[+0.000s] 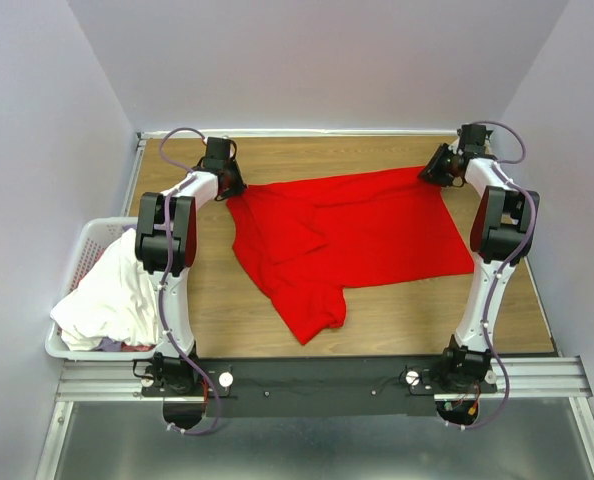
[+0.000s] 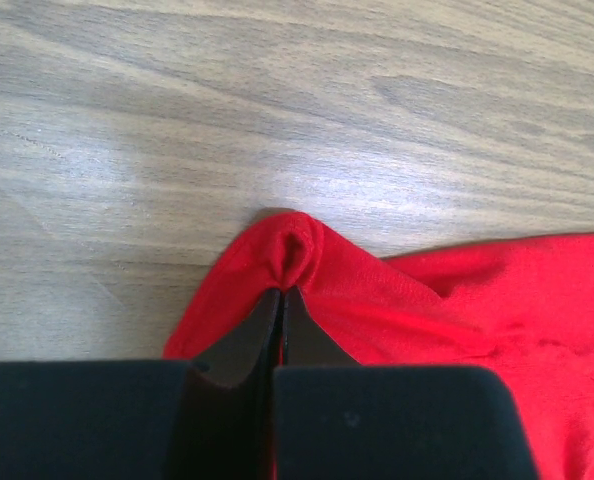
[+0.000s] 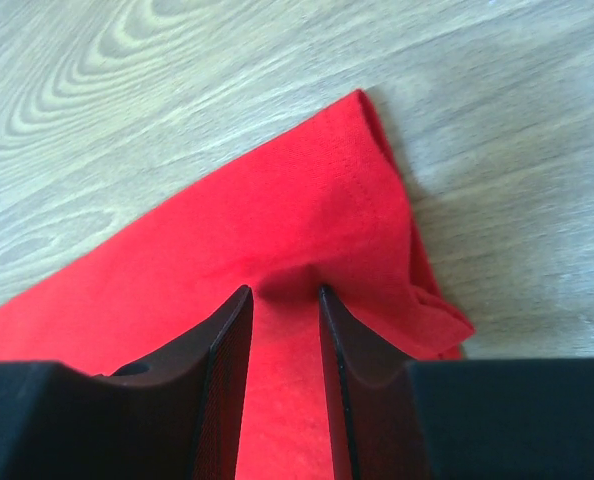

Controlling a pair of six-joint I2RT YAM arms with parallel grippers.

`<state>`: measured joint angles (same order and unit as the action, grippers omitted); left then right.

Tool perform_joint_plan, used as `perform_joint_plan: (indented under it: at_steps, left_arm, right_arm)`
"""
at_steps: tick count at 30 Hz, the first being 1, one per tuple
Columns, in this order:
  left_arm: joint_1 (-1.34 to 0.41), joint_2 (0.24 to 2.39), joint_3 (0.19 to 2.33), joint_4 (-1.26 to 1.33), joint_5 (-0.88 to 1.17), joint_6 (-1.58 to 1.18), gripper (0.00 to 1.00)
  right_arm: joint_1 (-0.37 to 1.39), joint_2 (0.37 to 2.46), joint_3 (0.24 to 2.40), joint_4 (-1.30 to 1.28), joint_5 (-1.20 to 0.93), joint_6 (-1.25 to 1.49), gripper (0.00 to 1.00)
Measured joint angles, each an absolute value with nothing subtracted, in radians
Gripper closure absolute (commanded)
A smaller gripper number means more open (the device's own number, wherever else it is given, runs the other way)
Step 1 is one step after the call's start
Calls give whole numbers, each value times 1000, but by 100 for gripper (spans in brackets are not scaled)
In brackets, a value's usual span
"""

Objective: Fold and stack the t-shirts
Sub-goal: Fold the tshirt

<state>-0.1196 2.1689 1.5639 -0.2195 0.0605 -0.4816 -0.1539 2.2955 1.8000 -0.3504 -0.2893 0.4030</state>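
A bright red t-shirt (image 1: 347,235) lies spread on the wooden table, one sleeve trailing toward the near edge. My left gripper (image 1: 229,185) is at the shirt's far left corner. In the left wrist view the left gripper (image 2: 280,290) is shut, pinching a small fold of the red shirt (image 2: 397,310). My right gripper (image 1: 432,170) is at the far right corner. In the right wrist view the right gripper (image 3: 282,290) has its jaws apart, pressing on the red cloth (image 3: 277,210), which lies between them. White t-shirts (image 1: 107,295) are heaped in the basket.
A white plastic laundry basket (image 1: 77,250) stands at the left edge of the table, beside the left arm. Bare wood (image 1: 417,310) shows around the shirt. Walls close in the table at the back and sides.
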Motion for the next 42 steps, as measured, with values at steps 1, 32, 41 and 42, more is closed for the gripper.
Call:
perform_joint_plan:
  at_steps: [1,32,41,42]
  left_arm:
    - [-120,2169,1564,-220,60,-480,95]
    - [-104,2308,1832,-292,118,-446,96]
    - [-103,2392,1982,-315,170,-434,60]
    - [-102,2392,1986,-313,171,-433,60]
  right_arm:
    - [-155,2296,1800,-350,-300,405,62]
    - [-229,2477,1909,-173,-572,667,62]
    - [-249,2473,1929,-180,-563,626,59]
    - [-250,2460,1919,-181,-558,617,59]
